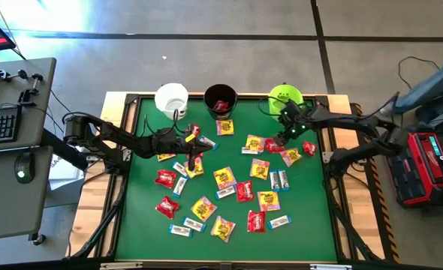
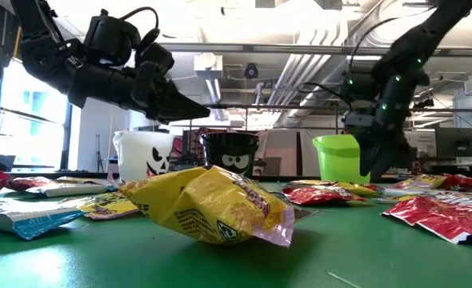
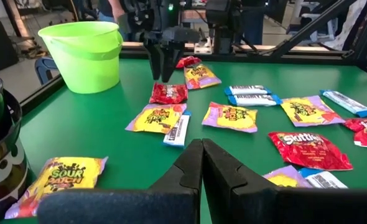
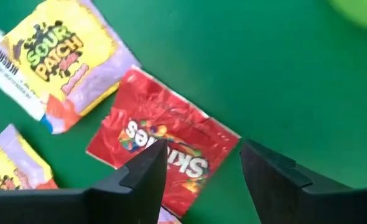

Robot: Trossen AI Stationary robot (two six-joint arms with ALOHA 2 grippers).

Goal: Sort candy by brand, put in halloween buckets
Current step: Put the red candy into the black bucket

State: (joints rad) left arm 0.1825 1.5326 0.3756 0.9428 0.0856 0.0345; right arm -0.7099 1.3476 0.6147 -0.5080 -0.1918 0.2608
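Red, yellow-and-pink and white-and-blue candy packets lie scattered flat on the green table (image 1: pixel 311 217). The white bucket (image 1: pixel 171 99), black bucket (image 1: pixel 220 100) and lime green bucket (image 1: pixel 285 97) stand along the far edge. My right gripper (image 4: pixel 202 165) is open and points down over a red packet (image 4: pixel 165 146) in front of the green bucket (image 3: pixel 84 53). Its fingers stand above the packet without touching it. My left gripper (image 3: pixel 202 155) is shut and empty. It hovers above the table near the middle-left (image 1: pixel 203 142), pointing toward the right side.
Red packets show inside the black bucket (image 1: pixel 221 106). A crumpled yellow packet (image 2: pixel 208 204) lies close to the near edge. A yellow packet (image 4: pixel 53 56) and a white-and-blue bar (image 3: pixel 178 129) lie close beside the red one. A raised rim (image 1: pixel 124 180) borders the table.
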